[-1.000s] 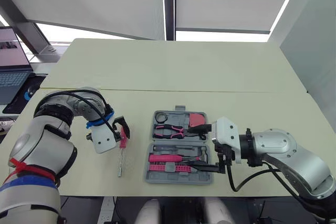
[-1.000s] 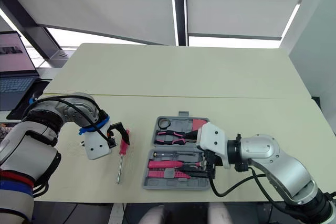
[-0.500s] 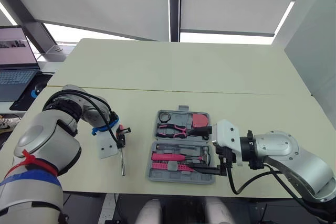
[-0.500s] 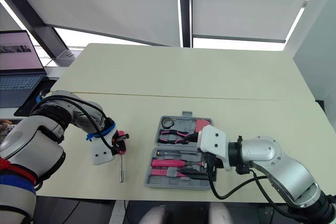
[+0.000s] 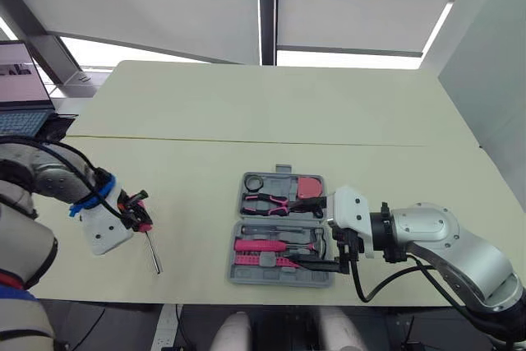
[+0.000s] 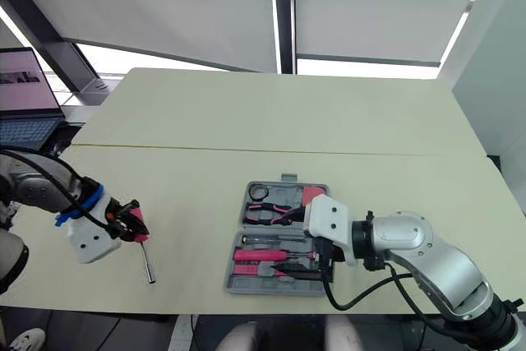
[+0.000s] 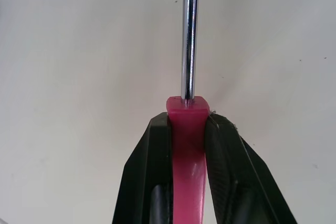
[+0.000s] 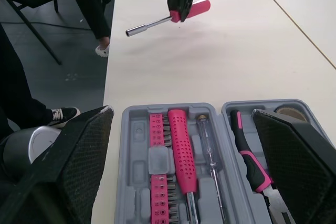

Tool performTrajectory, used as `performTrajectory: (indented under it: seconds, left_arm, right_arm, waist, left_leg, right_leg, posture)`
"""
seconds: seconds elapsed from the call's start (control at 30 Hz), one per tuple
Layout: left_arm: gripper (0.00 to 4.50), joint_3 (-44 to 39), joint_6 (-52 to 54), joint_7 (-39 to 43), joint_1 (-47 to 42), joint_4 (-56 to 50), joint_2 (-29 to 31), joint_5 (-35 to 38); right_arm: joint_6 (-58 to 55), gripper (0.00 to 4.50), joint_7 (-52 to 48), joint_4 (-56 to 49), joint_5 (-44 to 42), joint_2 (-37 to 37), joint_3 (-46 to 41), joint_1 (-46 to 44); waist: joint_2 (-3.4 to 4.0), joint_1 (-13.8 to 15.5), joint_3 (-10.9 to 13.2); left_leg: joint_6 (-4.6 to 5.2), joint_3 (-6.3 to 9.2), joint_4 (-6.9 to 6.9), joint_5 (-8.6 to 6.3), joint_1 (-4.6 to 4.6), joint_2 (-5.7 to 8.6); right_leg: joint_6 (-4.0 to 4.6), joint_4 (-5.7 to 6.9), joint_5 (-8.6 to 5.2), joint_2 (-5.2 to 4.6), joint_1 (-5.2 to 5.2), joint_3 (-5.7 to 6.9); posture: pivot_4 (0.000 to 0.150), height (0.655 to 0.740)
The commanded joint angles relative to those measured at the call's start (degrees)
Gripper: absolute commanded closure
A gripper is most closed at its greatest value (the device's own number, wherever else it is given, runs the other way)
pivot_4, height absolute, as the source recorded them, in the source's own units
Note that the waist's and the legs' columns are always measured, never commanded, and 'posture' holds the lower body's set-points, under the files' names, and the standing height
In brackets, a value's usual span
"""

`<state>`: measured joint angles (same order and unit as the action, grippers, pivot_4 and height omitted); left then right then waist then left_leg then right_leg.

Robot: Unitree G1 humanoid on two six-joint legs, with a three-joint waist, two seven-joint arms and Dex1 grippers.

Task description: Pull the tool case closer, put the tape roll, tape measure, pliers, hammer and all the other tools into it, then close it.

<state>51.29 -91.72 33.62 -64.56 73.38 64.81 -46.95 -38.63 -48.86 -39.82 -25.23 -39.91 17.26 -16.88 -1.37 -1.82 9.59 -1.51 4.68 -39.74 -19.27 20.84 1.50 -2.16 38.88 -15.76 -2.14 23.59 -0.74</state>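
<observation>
My left gripper (image 5: 138, 210) is shut on the pink handle of a screwdriver (image 7: 187, 145), well to the left of the case. The chrome shaft (image 5: 153, 256) slants down toward the table, and the tool hangs just above the surface. The grey tool case (image 5: 279, 280) lies open near the front edge. It holds pliers (image 5: 267, 203), a tape roll (image 5: 251, 182), a pink tape measure (image 5: 308, 187), a pink-handled tool (image 8: 181, 145) and a row of bits (image 8: 156, 145). My right gripper (image 5: 319, 233) stands open at the case's right side, one finger at each half.
A laptop (image 6: 29, 104) sits off the table's far left. A person's dark trousers and shoes (image 8: 63, 114) show past the front edge in the right wrist view. A seam (image 5: 271, 142) crosses the table behind the case, with bare tabletop between case and screwdriver.
My left gripper closed on the screwdriver's handle, lifted it off the table and carried it left, away from the case. The right arm has stayed at the case.
</observation>
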Motion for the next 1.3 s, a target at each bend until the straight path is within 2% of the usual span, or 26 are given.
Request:
performTrajectory:
  seconds: [0.03, 0.13, 0.27, 0.5, 0.57, 0.67, 0.73, 0.8, 0.93, 1.0, 1.03, 1.1, 1.3]
  left_arm:
    - [4.03, -1.8, -0.8, 2.7, 4.2, -2.5, 3.6, 11.1]
    - [4.03, -3.0, 3.2, 5.1, 11.1, -11.6, 6.9, 21.5]
    - [4.03, -6.6, 15.9, 10.4, 21.6, -29.3, 12.2, 35.5]
    - [4.03, -17.3, 36.6, 15.1, 37.8, -50.9, 16.6, 47.4]
    - [4.03, -20.5, 47.2, 17.0, 43.7, -56.5, 18.0, 53.9]
    - [4.03, -25.6, 71.2, 17.6, 54.2, -67.8, 21.6, 70.0]
    - [4.03, -29.9, 84.7, 14.9, 59.9, -75.4, 23.0, 79.8]
    - [4.03, -34.6, 94.5, 10.8, 64.7, -80.8, 23.0, 86.5]
    - [4.03, -45.1, 111.5, 0.6, 71.9, -87.8, 18.9, 95.5]
    - [4.03, -50.0, 118.5, -5.7, 74.2, -90.2, 14.8, 98.1]
    - [4.03, -52.7, 123.3, -11.6, 74.3, -90.8, 11.5, 102.0]
    - [4.03, -55.9, 129.6, -19.2, 73.8, -92.3, 6.2, 104.5]
    - [4.03, -56.8, 139.5, -33.1, 69.3, -95.8, -7.3, 99.9]
  right_arm:
    - [0.2, 0.0, 0.0, 0.1, 0.9, 0.2, 0.9, -0.9]
    - [-0.7, 0.0, 0.0, 1.3, 2.1, 0.4, 2.6, -2.2]
    - [-0.5, 0.0, -0.3, 2.4, 3.4, 0.6, 4.4, -3.4]
    - [0.1, 0.0, 0.2, 3.5, 6.6, 1.7, 8.1, -4.3]
    - [-0.1, 0.0, 0.7, 3.7, 7.3, 2.6, 8.7, -4.7]
    - [-0.3, 0.0, 1.0, 3.8, 8.0, 3.4, 9.0, -4.8]
    - [-0.3, 0.0, 0.8, 3.8, 8.5, 3.3, 9.1, -4.7]
    - [-0.2, 0.0, 0.8, 3.9, 9.3, 3.2, 9.4, -4.7]
    - [-0.4, 0.0, 1.0, 4.2, 9.8, 3.9, 9.5, -5.2]
    - [-0.7, 0.0, 0.9, 4.2, 9.8, 4.1, 9.6, -5.4]
    - [-0.7, 0.0, 0.8, 4.1, 9.9, 4.1, 9.5, -5.4]
    - [-0.5, 0.0, 0.7, 4.3, 10.2, 4.1, 9.5, -5.5]
    - [1.1, 0.0, 0.6, 5.5, 12.0, 4.9, 10.5, -6.4]
  waist:
    - [0.0, 0.0, 0.0]
    - [-0.01, 0.3, 0.0]
    - [0.0, 0.1, 0.0]
    - [0.0, 0.0, 0.0]
    - [0.02, 0.0, 0.0]
    - [0.02, -0.2, 0.0]
    - [0.02, -0.2, 0.0]
    - [0.03, 0.0, 0.0]
    - [0.04, 0.1, 0.0]
    - [0.05, 0.1, 0.0]
    - [0.06, 0.1, 0.0]
    - [0.07, 0.1, 0.0]
    - [0.03, 0.4, 0.0]
  left_leg:
    - [0.0, 0.0, -0.01, 0.0, 0.0, 0.0]
    - [0.0, 0.09, -0.11, 0.0, 0.01, -0.03]
    - [0.0, 0.09, -0.12, 0.0, 0.0, -0.08]
    - [0.0, 0.06, -0.11, -0.01, -0.02, -0.11]
    - [0.01, 0.05, -0.11, -0.01, -0.01, -0.13]
    - [0.03, 0.02, -0.1, -0.02, -0.01, -0.19]
    - [0.05, 0.05, -0.11, -0.04, -0.01, -0.21]
    - [0.05, 0.05, -0.1, -0.04, -0.03, -0.19]
    - [0.06, 0.05, -0.11, -0.04, -0.06, -0.13]
    - [0.06, 0.08, -0.1, -0.04, -0.06, -0.17]
    - [0.05, 0.07, -0.09, -0.04, -0.07, -0.18]
    - [0.05, 0.07, -0.08, -0.04, -0.08, -0.19]
    - [0.0, 0.13, -0.11, -0.03, -0.08, -0.14]
  right_leg:
    - [0.0, 0.0, 0.0, 0.0, 0.0, 0.0]
    - [0.0, 0.06, 0.0, -0.02, -0.01, 0.05]
    - [0.01, 0.07, 0.0, -0.11, -0.02, -0.03]
    - [0.01, 0.08, 0.0, -0.02, -0.01, -0.05]
    - [0.01, 0.08, 0.0, 0.02, -0.01, -0.04]
    - [0.01, 0.1, 0.0, 0.08, 0.01, -0.07]
    - [0.01, 0.09, 0.0, 0.07, 0.01, -0.06]
    - [0.01, 0.08, -0.01, 0.08, -0.01, -0.07]
    - [0.01, 0.05, -0.01, 0.1, -0.08, -0.09]
    - [0.02, 0.06, -0.02, 0.1, -0.07, -0.07]
    - [0.02, 0.06, -0.02, 0.09, -0.07, -0.1]
    - [0.03, 0.07, -0.02, 0.06, -0.07, -0.13]
    - [0.05, 0.06, 0.0, -0.1, -0.07, -0.15]
  posture:
    - [0.15, 0.74]
    - [0.15, 0.74]
    - [0.15, 0.74]
    - [0.15, 0.74]
    - [0.15, 0.74]
    - [0.15, 0.74]
    - [0.15, 0.74]
    - [0.15, 0.74]
    - [0.15, 0.74]
    - [0.15, 0.74]
    - [0.15, 0.74]
    - [0.15, 0.74]
    - [0.15, 0.74]
